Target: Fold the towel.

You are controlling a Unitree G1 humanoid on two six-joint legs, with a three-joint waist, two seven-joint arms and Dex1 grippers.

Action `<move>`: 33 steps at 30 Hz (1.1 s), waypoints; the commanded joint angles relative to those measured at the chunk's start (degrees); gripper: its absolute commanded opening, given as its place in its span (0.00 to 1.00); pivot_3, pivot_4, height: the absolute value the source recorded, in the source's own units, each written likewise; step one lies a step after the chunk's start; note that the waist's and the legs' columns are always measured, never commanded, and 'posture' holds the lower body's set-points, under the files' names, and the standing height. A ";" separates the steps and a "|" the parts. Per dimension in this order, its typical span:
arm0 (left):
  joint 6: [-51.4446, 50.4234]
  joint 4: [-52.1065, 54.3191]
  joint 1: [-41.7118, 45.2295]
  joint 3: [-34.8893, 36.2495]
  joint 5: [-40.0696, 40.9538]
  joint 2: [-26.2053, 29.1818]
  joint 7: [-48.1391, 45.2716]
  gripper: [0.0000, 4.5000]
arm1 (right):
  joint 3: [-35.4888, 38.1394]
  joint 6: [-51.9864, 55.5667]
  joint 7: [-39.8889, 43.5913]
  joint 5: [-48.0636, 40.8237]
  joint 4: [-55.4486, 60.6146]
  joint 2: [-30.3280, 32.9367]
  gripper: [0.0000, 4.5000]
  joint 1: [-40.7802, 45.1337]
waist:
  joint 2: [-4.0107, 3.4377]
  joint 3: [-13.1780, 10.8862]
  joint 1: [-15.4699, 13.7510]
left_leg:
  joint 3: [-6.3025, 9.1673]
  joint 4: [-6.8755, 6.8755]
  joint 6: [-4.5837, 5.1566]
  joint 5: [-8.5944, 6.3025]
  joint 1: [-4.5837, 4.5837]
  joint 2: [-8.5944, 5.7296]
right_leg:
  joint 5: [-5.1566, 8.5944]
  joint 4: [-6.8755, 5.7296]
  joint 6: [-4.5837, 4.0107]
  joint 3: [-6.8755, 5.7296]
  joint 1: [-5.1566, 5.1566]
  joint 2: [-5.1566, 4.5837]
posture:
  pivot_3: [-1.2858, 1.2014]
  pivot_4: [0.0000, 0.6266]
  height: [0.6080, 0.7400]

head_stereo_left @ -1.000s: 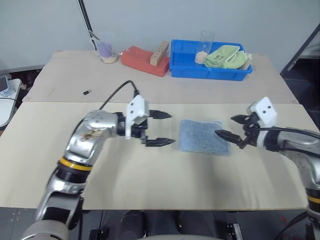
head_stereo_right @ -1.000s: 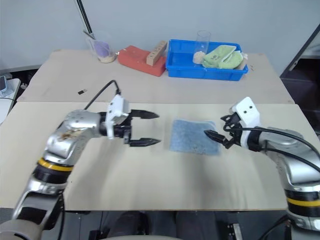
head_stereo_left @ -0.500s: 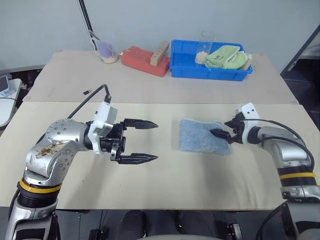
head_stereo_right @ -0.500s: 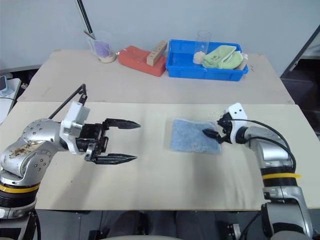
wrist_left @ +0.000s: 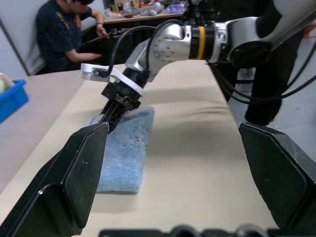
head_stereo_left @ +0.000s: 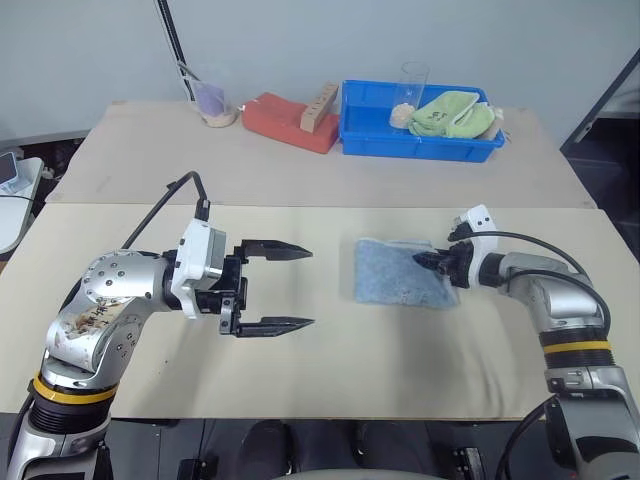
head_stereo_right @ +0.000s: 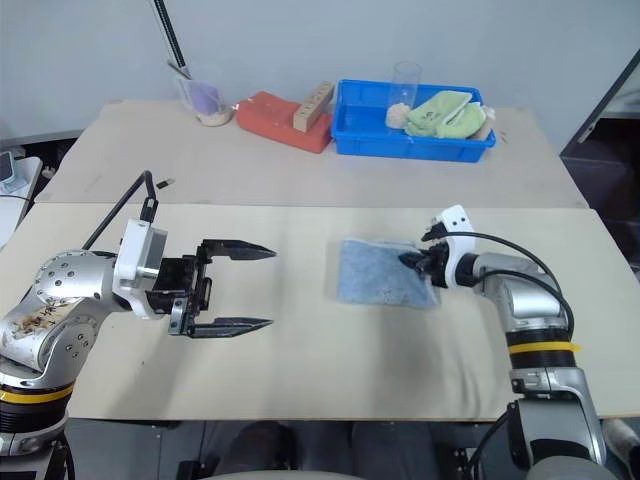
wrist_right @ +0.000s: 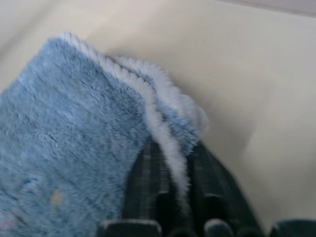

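The towel (head_stereo_left: 401,274) lies folded mid-bench (head_stereo_left: 330,370). Right pincer (head_stereo_left: 438,264) is clamped on its corner at 3 o'clock; left pincer (head_stereo_left: 290,287) hangs spread wide at 9 o'clock, well apart.

No readable text, label, brand, number or sign appears in any view. The lime-green cloth (head_stereo_left: 455,113) in the blue plastic bin (head_stereo_left: 420,140) carries a small dark mark, too small to read. The light blue terry towel (head_stereo_left: 400,273) shows a few tiny coloured flecks in the right wrist view, not legible as letters.
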State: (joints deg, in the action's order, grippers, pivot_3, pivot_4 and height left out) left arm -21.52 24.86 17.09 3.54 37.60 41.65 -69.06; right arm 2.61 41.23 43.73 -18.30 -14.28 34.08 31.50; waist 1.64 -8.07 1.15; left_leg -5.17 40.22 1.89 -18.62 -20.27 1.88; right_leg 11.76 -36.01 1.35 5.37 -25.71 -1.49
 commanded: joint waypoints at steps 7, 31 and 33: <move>-0.65 -2.95 4.09 1.21 0.75 1.42 1.08 1.00 | 10.47 -5.38 -12.73 1.68 -11.39 0.38 0.01 7.67 | -0.01 0.00 -0.13 | -0.04 -0.05 0.00 0.00 -0.03 -0.01 | 0.00 0.08 0.00 -0.05 -0.01 0.00 | 0.52 0.24 0.82; -3.65 -1.28 -17.23 15.45 -12.91 10.15 16.96 1.00 | 10.99 -10.29 12.53 -5.57 25.19 20.95 1.00 -15.12 | -0.16 0.01 1.13 | 0.04 -0.49 0.00 -0.01 -0.06 0.12 | 0.04 0.11 0.04 0.01 -0.29 -0.05 | 0.52 0.24 0.82; -3.07 -1.46 -21.00 17.85 -14.40 10.45 17.65 1.00 | 12.57 -11.17 14.88 -6.81 26.61 22.32 1.00 -18.35 | -0.11 -0.01 1.33 | -0.04 -0.44 0.00 -0.01 -0.05 0.15 | 0.03 0.09 0.04 0.02 -0.28 -0.11 | 0.52 0.24 0.82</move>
State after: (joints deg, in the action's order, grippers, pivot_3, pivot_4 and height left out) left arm -26.11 21.82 -2.62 18.08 24.55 51.37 -52.18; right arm 12.46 32.29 56.03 -23.75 9.83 55.10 13.96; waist 1.54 -8.08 2.47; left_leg -5.25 39.78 1.89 -18.63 -20.29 2.01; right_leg 11.78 -35.92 1.40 5.40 -25.96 -1.65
